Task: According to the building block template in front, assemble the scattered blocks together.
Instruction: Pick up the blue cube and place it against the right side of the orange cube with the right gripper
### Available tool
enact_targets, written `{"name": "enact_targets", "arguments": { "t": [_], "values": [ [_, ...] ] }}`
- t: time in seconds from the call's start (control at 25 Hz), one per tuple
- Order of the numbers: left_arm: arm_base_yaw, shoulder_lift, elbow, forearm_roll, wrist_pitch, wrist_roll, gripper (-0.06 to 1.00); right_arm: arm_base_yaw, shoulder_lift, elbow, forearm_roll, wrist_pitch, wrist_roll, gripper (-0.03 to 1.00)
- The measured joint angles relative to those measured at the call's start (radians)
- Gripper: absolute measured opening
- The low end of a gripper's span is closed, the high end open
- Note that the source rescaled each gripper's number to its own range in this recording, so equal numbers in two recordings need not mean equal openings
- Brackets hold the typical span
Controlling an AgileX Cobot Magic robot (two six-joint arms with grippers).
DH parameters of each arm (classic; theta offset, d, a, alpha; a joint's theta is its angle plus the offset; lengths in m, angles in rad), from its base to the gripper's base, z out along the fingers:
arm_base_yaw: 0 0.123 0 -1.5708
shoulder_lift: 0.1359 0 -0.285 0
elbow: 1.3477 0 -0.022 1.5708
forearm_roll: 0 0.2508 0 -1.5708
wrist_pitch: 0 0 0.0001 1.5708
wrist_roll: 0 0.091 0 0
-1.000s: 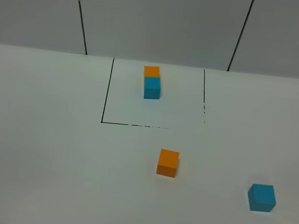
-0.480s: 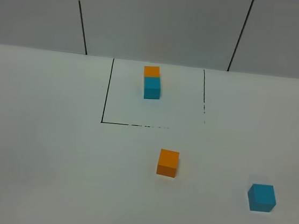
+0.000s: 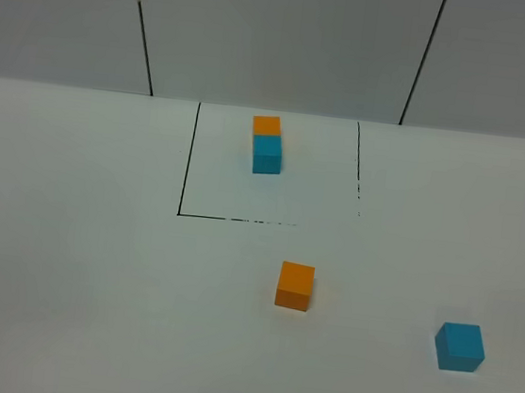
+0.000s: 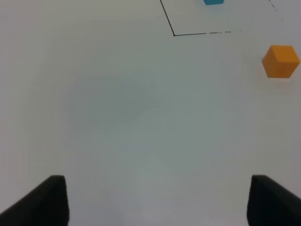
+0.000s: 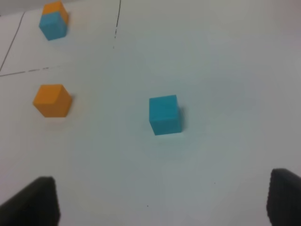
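The building block template (image 3: 267,144), a small orange cube joined to a cyan one, sits at the back inside a black outlined square. It also shows in the right wrist view (image 5: 54,20). The loose orange cube (image 3: 295,286) lies in front of the square, and the loose cyan cube (image 3: 460,347) lies apart from it at the front right. Neither gripper shows in the high view. My left gripper (image 4: 157,202) is open and empty, with the orange cube (image 4: 280,61) far ahead of it. My right gripper (image 5: 162,202) is open and empty, with the cyan cube (image 5: 164,115) ahead between its fingers.
The white table (image 3: 66,259) carries the black outline (image 3: 188,160) around the template. A grey panelled wall (image 3: 281,37) with dark seams stands behind the table's far edge.
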Motion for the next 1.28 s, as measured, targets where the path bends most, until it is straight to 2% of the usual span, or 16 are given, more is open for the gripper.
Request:
{"name": "enact_targets", "arguments": {
  "t": [0.76,1.04,1.28],
  "values": [
    [0.000,0.000,0.000,0.000,0.000,0.000,0.73,0.000,0.000,0.000,-0.002,0.000,0.022,0.76],
    [0.000,0.000,0.000,0.000,0.000,0.000,0.73,0.000,0.007,-0.001,0.061,-0.030,0.085,0.76],
    [0.000,0.000,0.000,0.000,0.000,0.000,0.73,0.000,0.266,-0.002,0.132,-0.093,0.115,0.77]
  ]
}}
